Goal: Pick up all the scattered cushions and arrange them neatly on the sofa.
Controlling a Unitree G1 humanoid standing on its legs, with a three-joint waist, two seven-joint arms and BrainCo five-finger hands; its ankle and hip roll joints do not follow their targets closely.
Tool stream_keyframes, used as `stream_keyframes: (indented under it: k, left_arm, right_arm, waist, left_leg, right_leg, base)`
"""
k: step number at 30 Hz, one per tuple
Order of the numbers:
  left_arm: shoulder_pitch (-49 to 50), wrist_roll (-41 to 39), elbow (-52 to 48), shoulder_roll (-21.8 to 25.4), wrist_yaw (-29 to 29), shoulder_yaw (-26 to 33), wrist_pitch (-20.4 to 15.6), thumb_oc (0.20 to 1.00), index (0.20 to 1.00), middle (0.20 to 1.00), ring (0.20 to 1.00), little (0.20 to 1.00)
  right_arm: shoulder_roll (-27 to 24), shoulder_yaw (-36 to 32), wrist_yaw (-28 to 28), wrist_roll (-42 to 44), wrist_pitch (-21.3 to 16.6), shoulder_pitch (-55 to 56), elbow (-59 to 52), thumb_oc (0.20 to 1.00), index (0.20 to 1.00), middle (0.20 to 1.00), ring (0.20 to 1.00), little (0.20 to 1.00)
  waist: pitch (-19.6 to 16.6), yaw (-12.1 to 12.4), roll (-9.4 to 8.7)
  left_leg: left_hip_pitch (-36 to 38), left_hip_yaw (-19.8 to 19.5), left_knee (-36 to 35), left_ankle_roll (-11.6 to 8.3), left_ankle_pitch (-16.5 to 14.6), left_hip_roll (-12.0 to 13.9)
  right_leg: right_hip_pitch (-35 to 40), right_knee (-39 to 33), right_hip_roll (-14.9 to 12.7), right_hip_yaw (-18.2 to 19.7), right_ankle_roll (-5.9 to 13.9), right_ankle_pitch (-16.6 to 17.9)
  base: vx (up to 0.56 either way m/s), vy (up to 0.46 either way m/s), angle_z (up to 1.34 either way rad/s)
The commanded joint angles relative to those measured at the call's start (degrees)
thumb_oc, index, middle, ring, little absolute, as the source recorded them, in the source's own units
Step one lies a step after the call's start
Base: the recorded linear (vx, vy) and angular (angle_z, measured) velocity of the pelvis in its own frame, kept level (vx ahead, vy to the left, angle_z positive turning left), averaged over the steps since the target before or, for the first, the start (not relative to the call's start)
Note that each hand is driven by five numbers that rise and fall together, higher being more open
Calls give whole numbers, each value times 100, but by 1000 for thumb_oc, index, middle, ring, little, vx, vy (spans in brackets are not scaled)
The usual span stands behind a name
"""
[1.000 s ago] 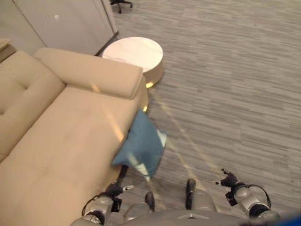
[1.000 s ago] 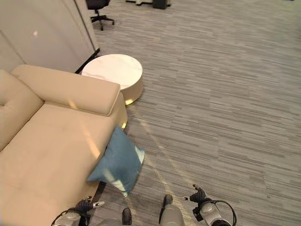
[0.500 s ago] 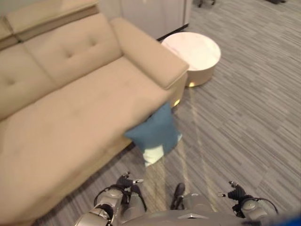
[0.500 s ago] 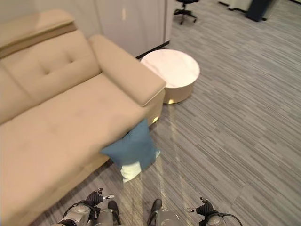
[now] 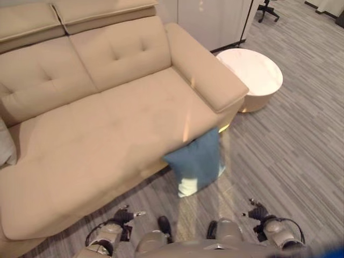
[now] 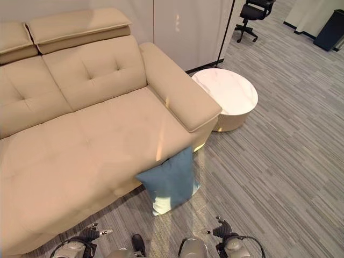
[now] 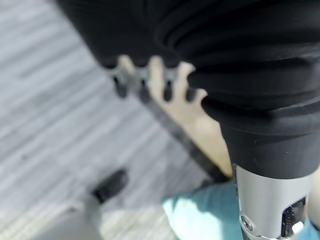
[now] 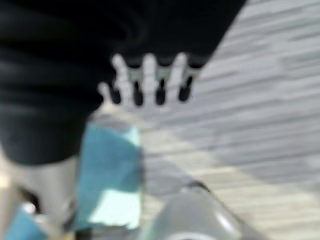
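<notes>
The right hand (image 8: 150, 80) sits at upper centre, fingers straight and empty. A blue cushion (image 8: 110, 170) lies at lower left on grey striped carpet (image 8: 260, 120).

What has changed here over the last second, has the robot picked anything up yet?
No. Only the camera has swung toward the sofa, so more of its seat and backrest now shows. The blue cushion lies as before on the floor, leaning against the sofa front below the armrest, with the round table beside it. The left hand and right hand hang low and open, holding nothing.
</notes>
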Motion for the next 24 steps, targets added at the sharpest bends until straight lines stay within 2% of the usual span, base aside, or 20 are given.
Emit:
stream_keyframes:
  k: [1, 2, 4, 6, 7, 9, 12, 13, 15, 16, 17, 18, 19, 20, 21, 22, 24]
  left_arm:
    - [-95, -34, -89, 11, 131, 263, -115, 1000, 1000, 1000, 1000, 1000]
    - [-135, 16, -42, 14, 199, 334, -195, 1000, 1000, 1000, 1000, 1000]
    - [-105, 3, -40, 18, 198, 342, -197, 1000, 1000, 1000, 1000, 1000]
    - [-57, -21, -124, 39, 173, 326, -218, 1000, 1000, 1000, 1000, 1000]
    - [-58, -21, -124, 41, 173, 327, -217, 1000, 1000, 1000, 1000, 1000]
    - [9, -71, -165, 38, 141, 327, -245, 1000, 1000, 1000, 1000, 1000]
    - [13, -160, -252, 6, 128, 244, -268, 1000, 1000, 1000, 1000, 1000]
    - [8, -162, -289, -12, 122, 194, -263, 1000, 1000, 1000, 1000, 1000]
    - [-15, -168, -356, -120, 81, 102, -230, 1000, 1000, 1000, 1000, 1000]
    - [-15, -169, -356, -120, 81, 101, -230, 1000, 1000, 1000, 1000, 1000]
    - [-18, -137, -356, -154, 54, 65, -210, 1000, 1000, 1000, 1000, 1000]
    - [-38, -70, -338, -188, 35, -2, -197, 1000, 1000, 1000, 1000, 1000]
    - [-58, -11, -332, -194, -3, -47, -188, 1000, 1000, 1000, 1000, 1000]
    - [-57, -11, -333, -194, -3, -47, -188, 1000, 1000, 1000, 1000, 1000]
    - [-74, -9, -368, -179, -8, -48, -177, 1000, 1000, 1000, 1000, 1000]
    - [-69, -40, -394, -154, -16, -42, -175, 1000, 1000, 1000, 1000, 1000]
    - [39, -54, -348, -153, -18, 43, -161, 1000, 1000, 1000, 1000, 1000]
  right_arm:
    - [-170, 79, -25, -12, -28, -203, -30, 1000, 1000, 1000, 1000, 1000]
    - [-327, 147, 27, -226, -13, -267, -545, 1000, 1000, 1000, 1000, 1000]
    - [-323, 177, 56, -251, -17, -255, -569, 1000, 1000, 1000, 1000, 1000]
    - [-419, 241, 99, -331, -45, -177, -807, 1000, 1000, 1000, 1000, 1000]
    - [-418, 241, 100, -331, -44, -178, -808, 1000, 1000, 1000, 1000, 1000]
    - [-507, 267, 129, -354, -71, -123, -962, 1000, 1000, 1000, 1000, 1000]
    - [-621, 310, 98, -347, -123, -48, -1053, 1000, 1000, 1000, 1000, 1000]
    - [-654, 322, 86, -338, -128, -4, -1066, 1000, 1000, 1000, 1000, 1000]
    - [-712, 252, 36, -237, -130, 56, -989, 1000, 1000, 1000, 1000, 1000]
    - [-712, 252, 36, -237, -131, 56, -988, 1000, 1000, 1000, 1000, 1000]
    - [-710, 248, 27, -218, -114, 63, -929, 1000, 1000, 1000, 1000, 1000]
    - [-699, 224, 9, -180, -110, 74, -863, 1000, 1000, 1000, 1000, 1000]
    - [-666, 202, -19, -139, -95, 81, -762, 1000, 1000, 1000, 1000, 1000]
    - [-664, 203, -20, -138, -97, 80, -757, 1000, 1000, 1000, 1000, 1000]
    - [-647, 211, -43, -125, -81, 49, -683, 1000, 1000, 1000, 1000, 1000]
    - [-621, 239, -43, -113, -79, 14, -644, 1000, 1000, 1000, 1000, 1000]
    - [-573, 287, -10, -141, -86, 10, -631, 1000, 1000, 1000, 1000, 1000]
  waist:
    - [262, 74, 26]
    - [349, 1, -103]
    - [309, 14, -129]
    - [241, 33, -148]
    - [227, 26, -157]
    - [197, 20, -128]
    - [221, -11, -155]
    - [287, -1, -151]
    - [343, -71, -145]
    - [346, -71, -145]
    - [353, -56, -112]
    - [336, -59, -119]
    - [281, -53, -92]
    - [273, -58, -99]
    - [263, -16, -73]
    - [254, 36, -77]
    - [199, 77, -61]
  left_leg:
    - [-167, -211, 539, -422, -515, 292]
    - [-5, -648, 947, -554, -710, 284]
    - [21, -712, 953, -573, -718, 290]
    - [57, -928, 961, -705, -655, 436]
    - [41, -930, 952, -703, -638, 426]
    - [95, -1024, 929, -790, -635, 564]
    - [-301, -1111, 1428, -1032, -363, 960]
    - [-444, -1099, 1780, -1078, -251, 1103]
    - [-661, -676, 2156, -1015, -97, 1398]
    - [-658, -676, 2155, -1014, -97, 1397]
    - [-715, -674, 2076, -1041, -260, 1361]
    - [-863, -584, 1862, -1003, -210, 1231]
    - [-1081, -357, 1369, -1029, 88, 1063]
    - [-1075, -356, 1336, -1028, 109, 1049]
    - [-1165, -298, 1056, -1061, 283, 991]
    - [-1154, -363, 856, -1075, 346, 915]
    - [-1022, -589, 590, -949, 263, 743]
  right_leg:
    - [483, -660, 110, -100, -5, 561]
    - [326, -1672, -183, 426, 221, 1238]
    - [375, -1632, -173, 380, 218, 1236]
    - [474, -1512, -19, 390, 155, 1106]
    - [459, -1519, -27, 388, 154, 1116]
    - [576, -1485, 134, 364, 86, 949]
    - [775, -1603, 421, 204, -156, 686]
    - [905, -1652, 518, 142, -255, 602]
    - [1282, -1905, 738, -52, -443, 389]
    - [1286, -1907, 738, -53, -443, 390]
    - [1419, -1979, 808, -33, -420, 285]
    - [1469, -2051, 828, -70, -435, 285]
    - [1540, -2152, 903, -158, -426, 272]
    - [1534, -2154, 896, -162, -425, 274]
    - [1569, -2183, 965, -160, -423, 245]
    - [1588, -2181, 1001, -113, -414, 219]
    - [1635, -2132, 1045, -80, -351, 167]
  base:
    - [504, -470, -5]
    - [504, -470, -10]
    - [292, -351, 41]
    - [161, -313, 118]
    - [88, -210, 115]
    - [73, -254, 40]
    - [-4, -361, 22]
    - [14, -340, 70]
    - [41, -267, 110]
    - [102, -132, 90]
    - [100, -35, 46]
    - [181, -36, 35]
    - [106, -16, 36]
    - [146, 14, 48]
    - [128, 28, 57]
    - [199, 57, 45]
    - [192, 98, -2]
